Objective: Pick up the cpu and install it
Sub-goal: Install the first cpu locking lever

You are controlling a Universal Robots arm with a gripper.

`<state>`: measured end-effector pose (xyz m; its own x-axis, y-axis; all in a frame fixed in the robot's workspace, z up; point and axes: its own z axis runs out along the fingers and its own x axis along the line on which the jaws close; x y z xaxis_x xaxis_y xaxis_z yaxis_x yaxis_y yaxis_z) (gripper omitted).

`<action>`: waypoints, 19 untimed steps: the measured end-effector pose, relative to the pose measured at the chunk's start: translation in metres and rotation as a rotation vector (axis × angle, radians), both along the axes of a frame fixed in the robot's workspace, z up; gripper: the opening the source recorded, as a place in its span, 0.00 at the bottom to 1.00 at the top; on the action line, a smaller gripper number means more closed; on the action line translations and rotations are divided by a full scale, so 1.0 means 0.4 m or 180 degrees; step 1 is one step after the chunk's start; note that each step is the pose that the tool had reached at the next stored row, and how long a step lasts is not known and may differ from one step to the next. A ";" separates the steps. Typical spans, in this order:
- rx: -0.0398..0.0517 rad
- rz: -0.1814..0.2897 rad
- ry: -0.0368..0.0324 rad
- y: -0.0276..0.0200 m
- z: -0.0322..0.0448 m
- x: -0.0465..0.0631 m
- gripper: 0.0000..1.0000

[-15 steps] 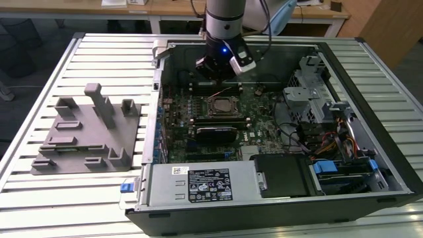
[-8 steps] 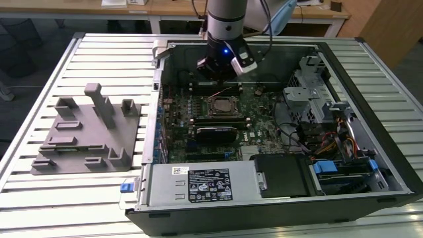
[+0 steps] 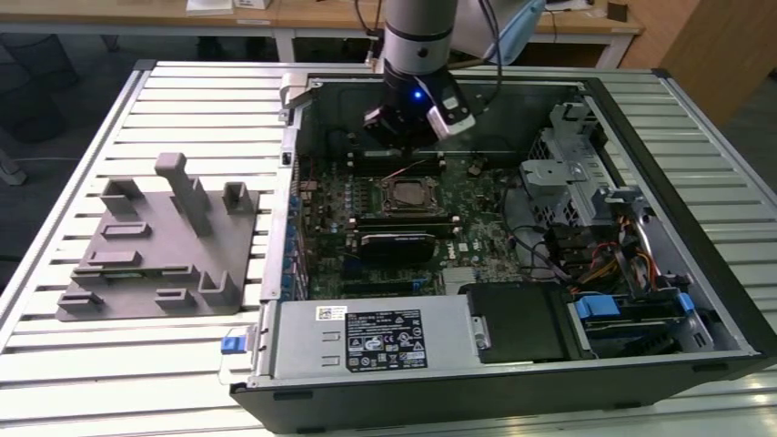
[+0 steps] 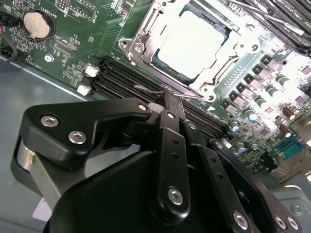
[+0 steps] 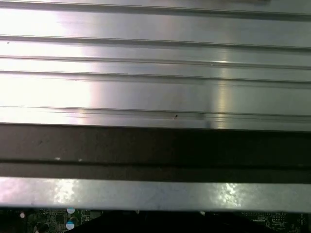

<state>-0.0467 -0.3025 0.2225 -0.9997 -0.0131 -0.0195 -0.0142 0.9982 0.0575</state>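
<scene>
The cpu (image 4: 191,41), a flat square chip with a silvery-white top, lies in the metal socket frame (image 4: 146,34) on the green motherboard; in the exterior view the cpu (image 3: 405,193) sits mid-board inside the open computer case (image 3: 729,300). My gripper (image 3: 405,148) hangs over the board's far part, just beyond the socket. In the second wrist view its black fingers (image 4: 176,109) lie pressed together, and the gripper (image 4: 172,99) is shut, its tip over the memory slots beside the socket, apart from the chip. Nothing shows between the fingers.
A large grey plastic fixture (image 3: 158,241) with upright blocks stands on the ribbed metal table (image 3: 195,100) at the exterior view's left. Inside the case are the power supply (image 3: 364,337), a drive cage (image 3: 583,182) and cables. A coin battery (image 4: 34,24) sits on the board.
</scene>
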 end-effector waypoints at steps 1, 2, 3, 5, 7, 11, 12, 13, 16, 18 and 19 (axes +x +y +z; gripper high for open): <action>0.0001 0.0000 0.0000 0.000 -0.001 0.001 0.11; 0.0000 0.0000 0.0000 0.000 -0.002 0.002 0.11; 0.0000 0.0000 0.0000 0.000 -0.002 0.002 0.11; 0.0000 0.0000 0.0000 0.000 -0.005 0.004 0.11; -0.0001 0.0000 0.0000 0.000 -0.008 0.006 0.11; -0.0003 0.0000 0.0001 0.000 -0.013 0.013 0.11; -0.0003 0.0000 0.0001 0.000 -0.015 0.015 0.11; -0.0003 0.0000 0.0001 0.000 -0.016 0.017 0.11; -0.0003 0.0000 0.0002 0.000 -0.021 0.024 0.11; -0.0003 0.0000 0.0003 0.000 -0.025 0.029 0.11; -0.0003 0.0000 0.0003 0.000 -0.027 0.031 0.11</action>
